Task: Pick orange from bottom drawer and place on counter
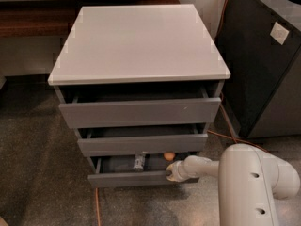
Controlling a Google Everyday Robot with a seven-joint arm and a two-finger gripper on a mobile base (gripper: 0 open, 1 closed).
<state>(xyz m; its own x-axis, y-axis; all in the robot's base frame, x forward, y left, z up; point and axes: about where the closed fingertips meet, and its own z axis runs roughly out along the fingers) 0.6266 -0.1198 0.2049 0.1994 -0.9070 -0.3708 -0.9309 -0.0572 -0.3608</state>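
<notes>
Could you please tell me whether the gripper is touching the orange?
Cannot tell. The camera view shows the gripper at the bottom drawer's front edge, just below the orange; neither gap nor contact is plain.

Speckled grey floor (33, 173) below, dark wooden ledge (33, 22) along pale wall (26, 55) back left, black cabinet (254, 69) at right.
</notes>
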